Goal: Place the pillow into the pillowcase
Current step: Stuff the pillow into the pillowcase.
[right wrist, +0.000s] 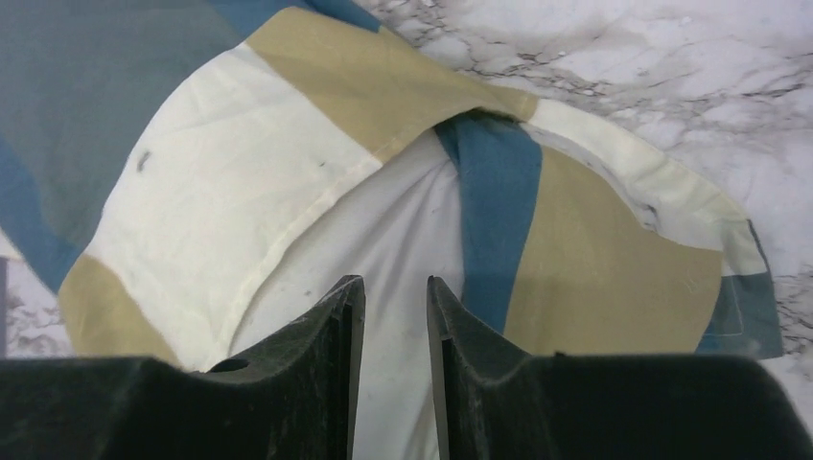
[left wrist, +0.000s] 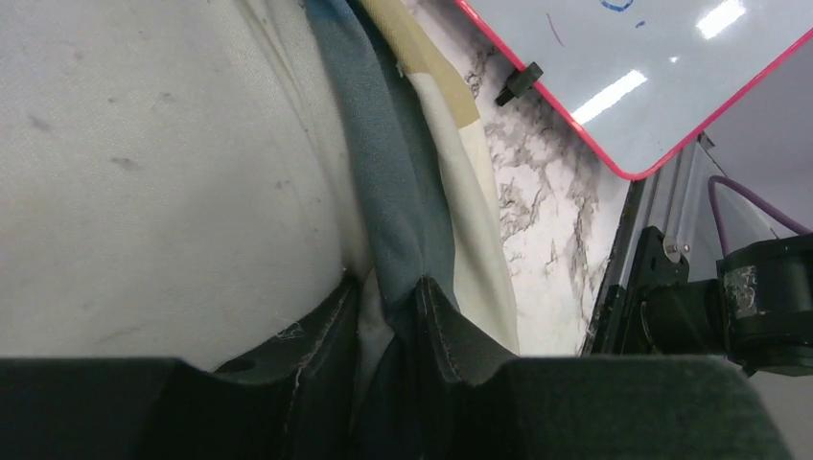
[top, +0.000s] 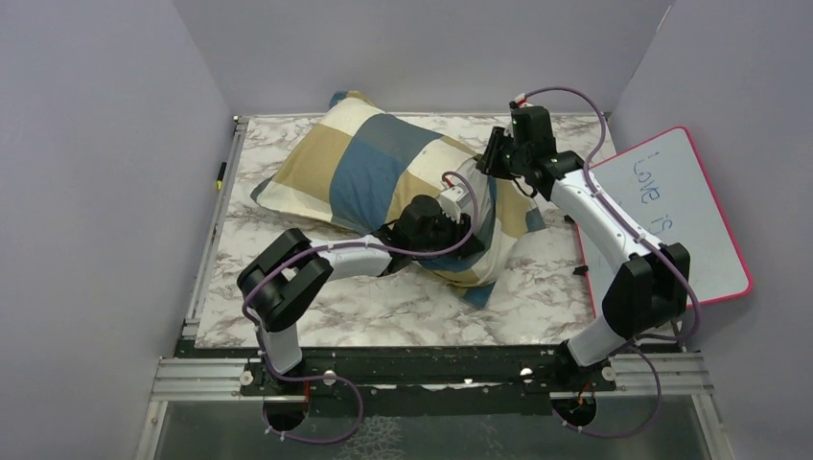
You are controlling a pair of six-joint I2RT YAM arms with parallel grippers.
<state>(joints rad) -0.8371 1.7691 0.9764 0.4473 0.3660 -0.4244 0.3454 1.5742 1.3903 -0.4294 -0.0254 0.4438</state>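
Overhead plus wrist close-ups, pillowcase (top: 383, 163) shared.

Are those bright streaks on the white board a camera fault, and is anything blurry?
Left wrist view: the streaks on the whiteboard are likely reflected ceiling lights, no fault; the near pincer fingers look dark and soft. Top view: even light, soft shadows, no glare. Right wrist view: the pillowcase is sharp.

Even overhead light; glare on whiteboard (left wrist: 623, 67)
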